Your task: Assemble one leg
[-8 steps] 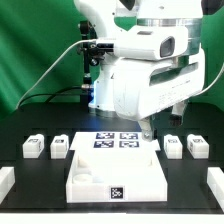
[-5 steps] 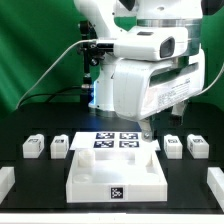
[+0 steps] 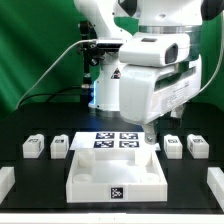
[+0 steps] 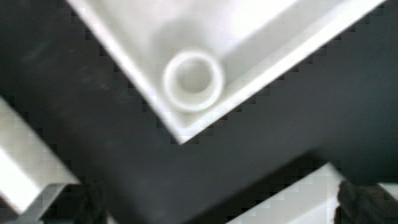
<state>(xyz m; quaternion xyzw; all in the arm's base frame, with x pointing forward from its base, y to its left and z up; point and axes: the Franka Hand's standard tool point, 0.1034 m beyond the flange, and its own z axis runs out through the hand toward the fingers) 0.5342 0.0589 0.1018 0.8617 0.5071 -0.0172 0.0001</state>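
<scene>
Nothing assembled yet: four legs (image 3: 60, 148) loose on surface (image 3: 40, 195), two at panel's (image 3: 115, 172) 9 o'clock, two at 3 o'clock, exterior view. Pincer (image 3: 150, 133) wide, empty, above 1 o'clock corner socket (image 4: 191, 78). Grasping and seating left

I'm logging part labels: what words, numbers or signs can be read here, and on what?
No words, brands or numbers can be read in either view.
legs: a black-and-white square tag on each, pattern too small to make out.
marker board: four such tags, no text.
panel: one tag on its front wall, no text.
</scene>
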